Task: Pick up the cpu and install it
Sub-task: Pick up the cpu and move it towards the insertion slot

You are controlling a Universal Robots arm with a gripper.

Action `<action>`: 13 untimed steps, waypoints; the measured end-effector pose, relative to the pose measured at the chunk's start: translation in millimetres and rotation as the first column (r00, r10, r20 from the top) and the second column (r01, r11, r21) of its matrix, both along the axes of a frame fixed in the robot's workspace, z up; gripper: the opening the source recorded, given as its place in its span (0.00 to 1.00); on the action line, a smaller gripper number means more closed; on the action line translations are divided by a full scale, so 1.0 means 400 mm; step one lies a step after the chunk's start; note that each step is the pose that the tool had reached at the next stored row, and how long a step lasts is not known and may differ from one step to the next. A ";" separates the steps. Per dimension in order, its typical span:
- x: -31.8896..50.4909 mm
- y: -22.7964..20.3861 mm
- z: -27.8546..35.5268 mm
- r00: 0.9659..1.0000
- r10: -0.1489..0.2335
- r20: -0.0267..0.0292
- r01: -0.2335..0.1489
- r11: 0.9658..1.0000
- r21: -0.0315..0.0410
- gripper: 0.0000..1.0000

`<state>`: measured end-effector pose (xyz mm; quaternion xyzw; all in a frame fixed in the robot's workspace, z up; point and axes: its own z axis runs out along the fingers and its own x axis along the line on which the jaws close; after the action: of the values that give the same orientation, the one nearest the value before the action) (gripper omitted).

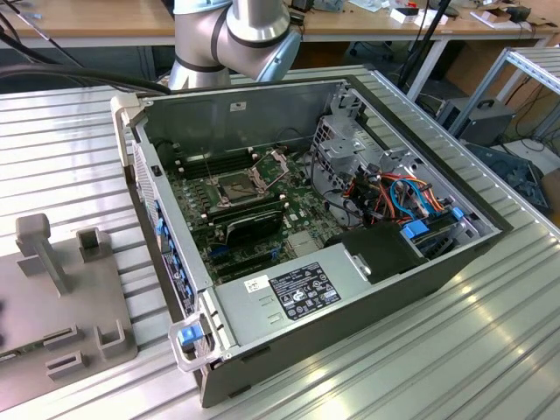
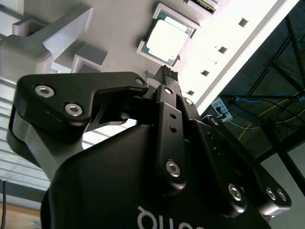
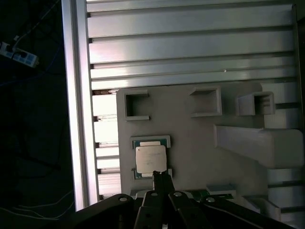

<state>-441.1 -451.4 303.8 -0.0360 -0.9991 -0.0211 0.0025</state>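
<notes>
The cpu (image 2: 166,42) (image 3: 151,159), a small square chip with a silver-grey top, lies flat in a shallow seat on the grey fixture plate (image 3: 190,143) (image 1: 52,289). My gripper (image 2: 167,72) (image 3: 160,174) hovers just beside one edge of the chip. Its black fingers are pressed together with nothing between them. In the exterior view the open computer case (image 1: 306,219) lies on the table. Its motherboard socket (image 1: 236,186) has the metal bracket swung up. The arm (image 1: 229,35) stands behind the case.
The fixture plate carries raised blocks and an upright post (image 1: 44,249) (image 3: 257,143) near the chip. Inside the case are a drive cage (image 1: 346,153), coloured cables (image 1: 398,197) and a power supply (image 1: 297,293). The ribbed aluminium table (image 1: 490,332) ends close to the plate at an edge (image 3: 78,95).
</notes>
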 end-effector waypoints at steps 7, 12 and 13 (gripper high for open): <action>0.000 0.000 0.000 1.000 0.000 0.000 0.000 1.000 0.000 0.24; 0.000 0.000 0.000 1.000 0.000 0.000 0.000 1.000 0.000 0.48; 0.000 0.000 0.000 1.000 0.000 0.000 0.000 1.000 0.000 0.48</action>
<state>-441.1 -451.4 303.8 -0.0359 -0.9991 -0.0211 0.0025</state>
